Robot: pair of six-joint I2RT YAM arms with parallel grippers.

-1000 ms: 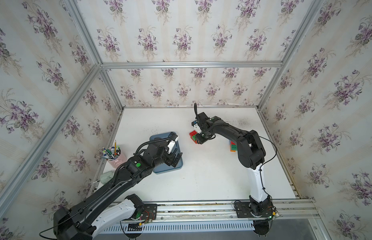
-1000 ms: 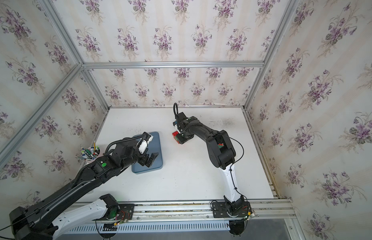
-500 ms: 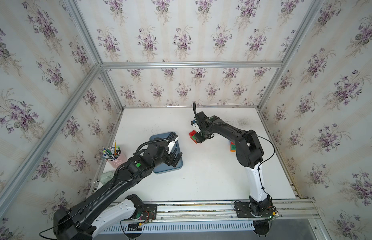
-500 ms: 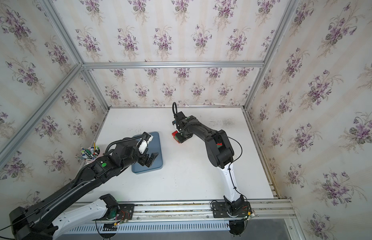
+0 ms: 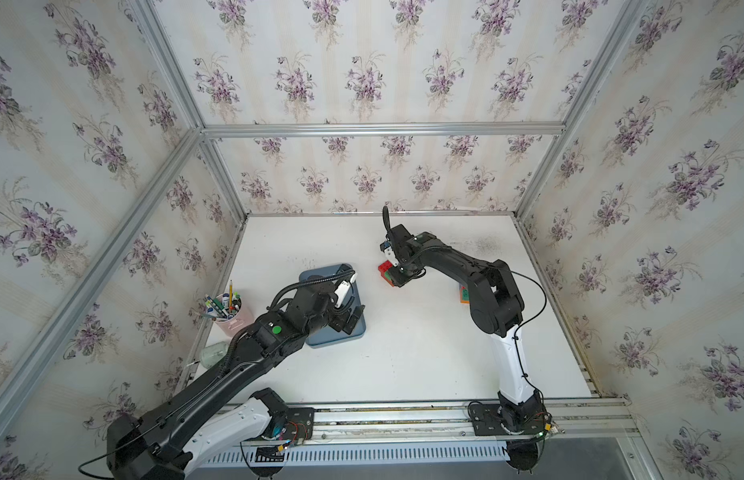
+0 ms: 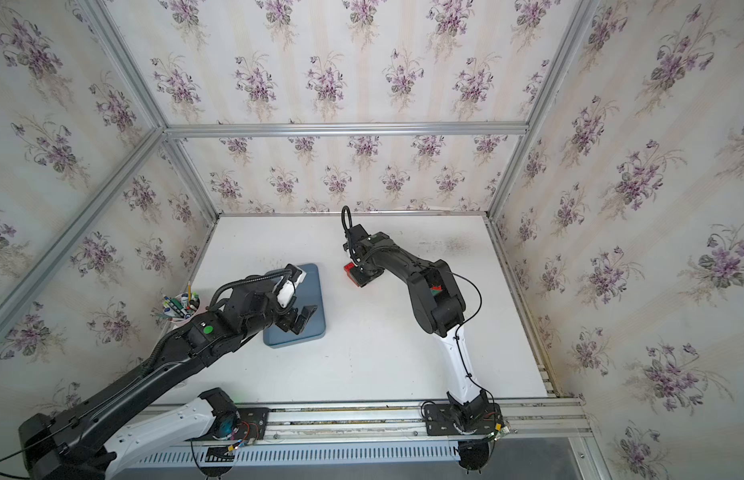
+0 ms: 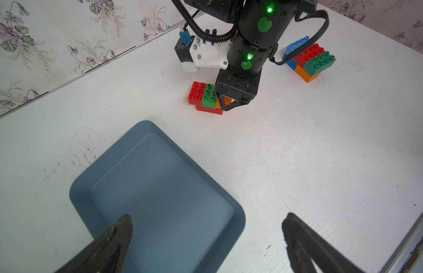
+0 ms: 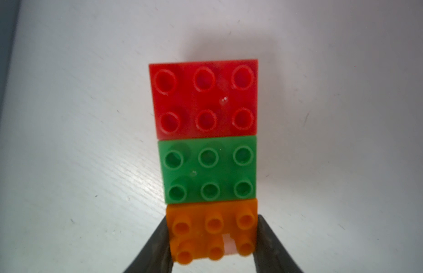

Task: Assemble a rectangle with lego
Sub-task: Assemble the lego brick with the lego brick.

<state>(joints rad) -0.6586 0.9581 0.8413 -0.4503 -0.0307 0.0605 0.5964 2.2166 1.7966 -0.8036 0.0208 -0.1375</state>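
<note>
My right gripper is shut on an orange lego brick, one finger on each short side. That brick butts against a green brick, and a red brick follows in the same row. In the left wrist view this group sits on the table under the right gripper, with a red lower layer showing. A second group of blue, red, green and orange lego stands apart behind it. My left gripper hangs open over the blue-grey tray, holding nothing.
In both top views the tray lies left of centre under the left gripper. A pink cup of pens stands at the table's left edge. Walls enclose the table on three sides.
The right arm has edged slightly to the left, its jaws still on the orange brick. The left arm has not moved.
</note>
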